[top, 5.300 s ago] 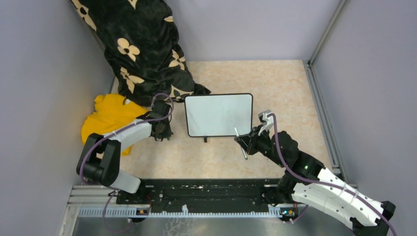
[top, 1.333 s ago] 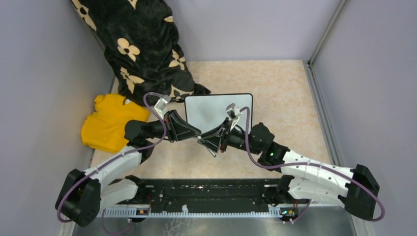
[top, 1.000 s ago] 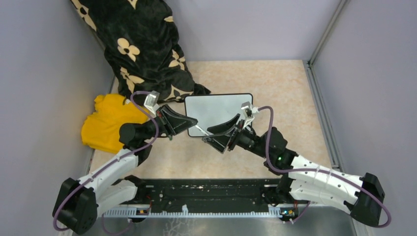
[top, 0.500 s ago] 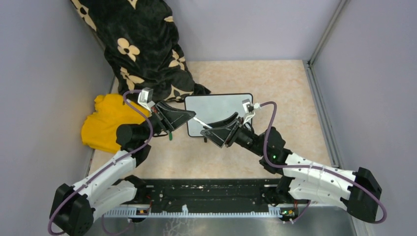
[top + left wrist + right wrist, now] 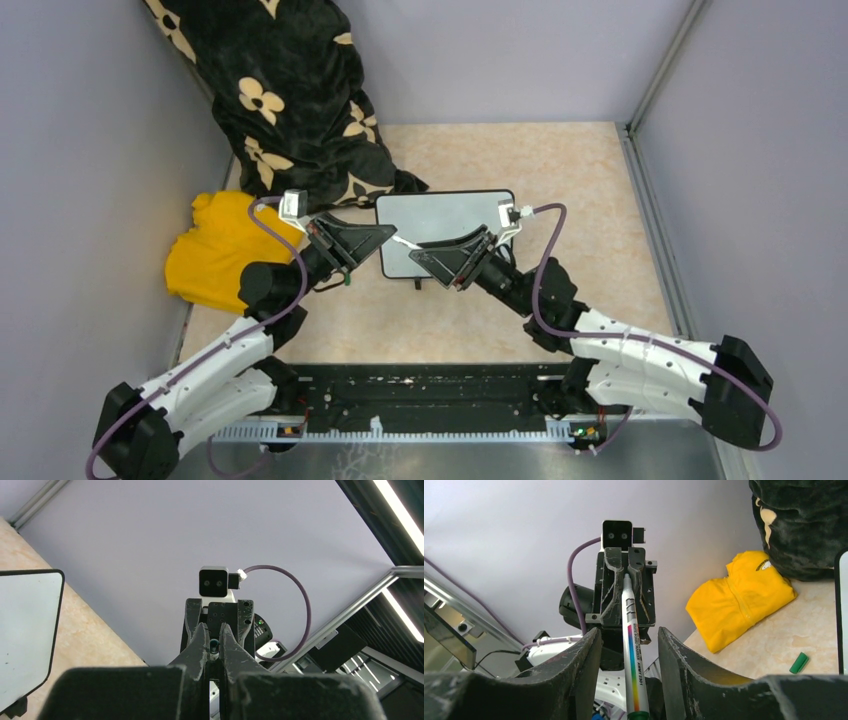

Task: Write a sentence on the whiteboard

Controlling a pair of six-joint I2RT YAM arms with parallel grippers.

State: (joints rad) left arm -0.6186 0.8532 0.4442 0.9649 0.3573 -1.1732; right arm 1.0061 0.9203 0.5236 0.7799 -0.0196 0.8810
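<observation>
The whiteboard [image 5: 445, 225] lies flat on the table and is blank; no sentence shows on it. It also shows in the left wrist view [image 5: 25, 630]. My two grippers face each other, raised over its near left corner. A white marker [image 5: 405, 243] spans between them. My left gripper [image 5: 390, 234] is shut on the marker's nib end [image 5: 214, 645]. My right gripper [image 5: 418, 255] is open; the marker barrel [image 5: 631, 650] runs between its spread jaws with a gap on each side. A green cap [image 5: 799, 662] lies on the table [image 5: 560, 170].
A black blanket with cream flowers [image 5: 290, 90] is heaped at the back left. A yellow garment [image 5: 215, 250] lies left of the board. Grey walls and metal rails [image 5: 655, 220] close in the table on three sides.
The right gripper carried the marker from the board's near right edge to meet the left gripper. The left gripper closed on the nib end, and the right jaws have opened.
</observation>
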